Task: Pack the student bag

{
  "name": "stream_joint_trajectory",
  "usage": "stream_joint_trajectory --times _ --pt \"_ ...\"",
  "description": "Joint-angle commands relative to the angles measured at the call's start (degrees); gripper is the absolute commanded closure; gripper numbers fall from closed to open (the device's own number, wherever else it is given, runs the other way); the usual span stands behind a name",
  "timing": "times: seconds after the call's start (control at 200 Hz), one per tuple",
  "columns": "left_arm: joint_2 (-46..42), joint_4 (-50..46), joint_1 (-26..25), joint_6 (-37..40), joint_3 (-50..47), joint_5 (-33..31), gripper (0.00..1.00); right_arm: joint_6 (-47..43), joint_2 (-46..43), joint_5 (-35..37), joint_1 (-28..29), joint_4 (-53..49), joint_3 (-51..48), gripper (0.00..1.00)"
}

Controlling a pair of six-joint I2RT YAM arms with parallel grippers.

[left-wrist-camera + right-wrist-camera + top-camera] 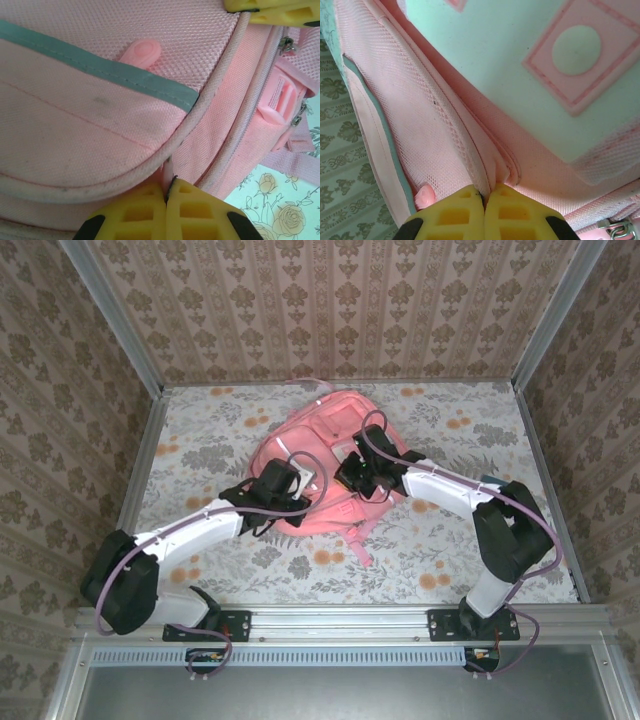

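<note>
The student bag [312,425] lies flat on the floral counter [200,430], about midway between the side walls and toward the far wall, with one pink strap trailing toward my bases. Both of my arms reach in over it and meet above its nearer half, the left from the left and the right from the right.

My left hand [167,192] is clenched. Its yellow fingertips [135,215] press together, and a thin sliver of pink sticks up from between them, right where the bag's rounded piping curves past. I cannot tell whether that sliver is a zip pull or a pinch of fabric, but it belongs to the bag. Above the piping, a grey-green stripe [125,70] runs slantwise across the woven pink panel, with a small pink tab [142,52] lying just beside it. Off to the right, on the bag's side, sits a pink buckle [282,102] on a strap.

My right hand [484,197] is clenched too, yellow tips touching. They nip a raised fold of pink cloth along a seam of the bag. To one side of that fold is a mesh pocket [410,115] edged in grey-green. To the other is the pale patch [485,75], which bears a pink stitched square [580,55] with a round centre.
</note>
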Motion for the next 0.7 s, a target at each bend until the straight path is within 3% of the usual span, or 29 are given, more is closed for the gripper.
stream_joint_trajectory --times 0.0,0.25,0.315,0.39,0.455,0.695 --pt "-2.5 -2.07 1.03 -0.25 -1.42 -4.19 1.0 -4.62 -1.82 7.14 -3.53 -2.48 -0.26 0.99" --pt "-0.32 5.22 1.35 -0.05 -0.99 6.51 1.0 -14.42 0.31 5.63 -10.03 -2.6 3.45 0.96" --pt "1.26 7.22 1.32 0.21 -0.11 7.95 1.0 -16.21 -0.25 4.16 -10.41 -3.82 4.33 0.84" --pt "3.42 8.22 1.18 0.57 1.7 9.01 1.0 -15.51 -2.25 2.56 -10.26 -4.25 3.19 0.57" --pt "4.89 9.3 1.04 0.74 2.7 10.28 1.0 -13.15 -4.99 1.82 -10.08 -4.61 0.74 0.46" --pt "7.0 13.47 -0.78 1.71 4.87 16.91 1.0 -0.37 -12.36 -2.07 -7.32 2.51 -10.25 0.44"
